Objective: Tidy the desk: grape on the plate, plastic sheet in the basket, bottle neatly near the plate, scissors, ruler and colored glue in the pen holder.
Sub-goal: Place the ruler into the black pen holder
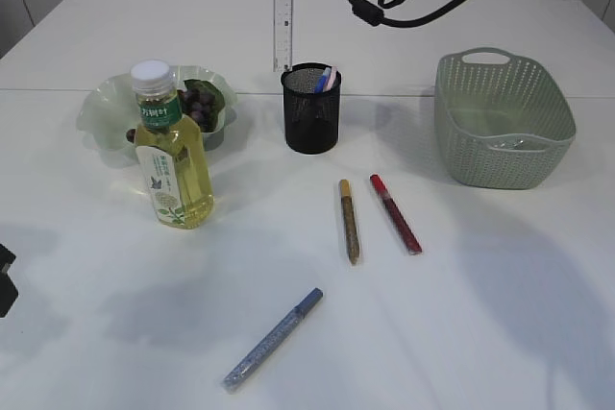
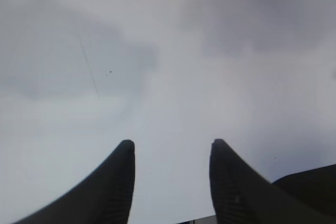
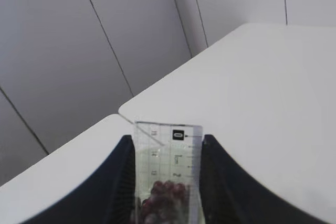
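My right gripper [image 3: 165,139] is shut on the clear ruler [image 3: 168,166], which hangs upright above the black mesh pen holder [image 1: 311,108] with its lower end [image 1: 282,12] just behind the rim. Pink and blue scissors handles [image 1: 327,79] stick out of the holder. Three glue pens lie on the table: gold [image 1: 349,221], red [image 1: 395,213] and blue [image 1: 273,338]. The bottle [image 1: 173,156] of yellow drink stands in front of the pale green plate [image 1: 115,112], which holds the grape bunch [image 1: 199,103]. My left gripper [image 2: 172,142] is open over bare table.
The green basket [image 1: 502,120] stands at the right; something clear glints at its bottom, and I cannot tell whether it is the plastic sheet. A black cable [image 1: 404,7] loops down from the right arm at the top.
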You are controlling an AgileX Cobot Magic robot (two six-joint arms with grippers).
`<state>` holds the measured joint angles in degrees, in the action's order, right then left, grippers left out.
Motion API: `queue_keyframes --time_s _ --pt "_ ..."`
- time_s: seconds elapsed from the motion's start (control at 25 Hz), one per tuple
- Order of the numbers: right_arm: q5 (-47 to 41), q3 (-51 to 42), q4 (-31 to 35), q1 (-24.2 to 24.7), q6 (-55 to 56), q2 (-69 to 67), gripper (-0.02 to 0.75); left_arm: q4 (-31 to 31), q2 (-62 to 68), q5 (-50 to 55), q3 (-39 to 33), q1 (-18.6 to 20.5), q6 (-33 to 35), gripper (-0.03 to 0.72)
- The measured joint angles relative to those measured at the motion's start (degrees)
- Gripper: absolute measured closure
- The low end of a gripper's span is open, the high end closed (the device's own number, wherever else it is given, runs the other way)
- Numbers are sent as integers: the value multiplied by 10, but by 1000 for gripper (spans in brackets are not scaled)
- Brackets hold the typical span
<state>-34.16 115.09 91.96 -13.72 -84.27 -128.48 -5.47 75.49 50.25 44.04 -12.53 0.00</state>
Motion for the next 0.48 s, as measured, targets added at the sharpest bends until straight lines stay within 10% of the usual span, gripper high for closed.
queue_keyframes --time_s 0.48 --pt "34 109 44 4 -153 -107 447 0 0 6 0 0 0 347"
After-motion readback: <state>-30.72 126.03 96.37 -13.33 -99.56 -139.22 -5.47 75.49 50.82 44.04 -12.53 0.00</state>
